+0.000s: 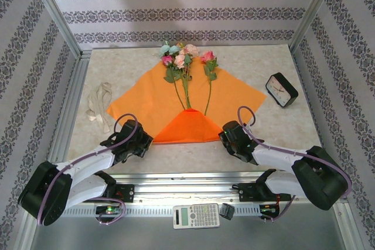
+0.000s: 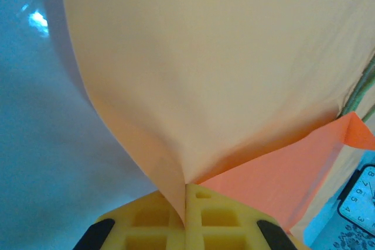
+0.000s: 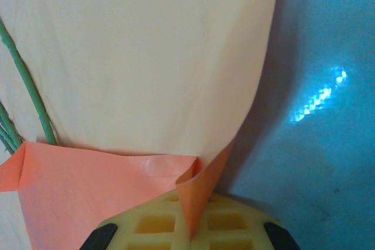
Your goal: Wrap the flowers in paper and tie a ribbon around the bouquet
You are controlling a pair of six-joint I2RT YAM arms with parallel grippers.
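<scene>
Fold step | left jaws, right jaws each pinch paper (image 1: 234, 95) edge | I'd lift evenly, keeping flowers (image 1: 181, 60) centred.

The left arm (image 1: 82, 168) reaches forward and inward from its base, lying low. The right arm (image 1: 281, 157) mirrors it on the opposite side. The left tool (image 1: 140, 140) points toward centre, and the right tool (image 1: 227, 137) faces it. The two tools are well apart. In the left wrist view, the yellow fingers (image 2: 152, 221) are closed, pinching an edge of the paper (image 2: 205, 57). The right tool's fingers (image 3: 152, 223) are closed on the paper likewise.
</scene>
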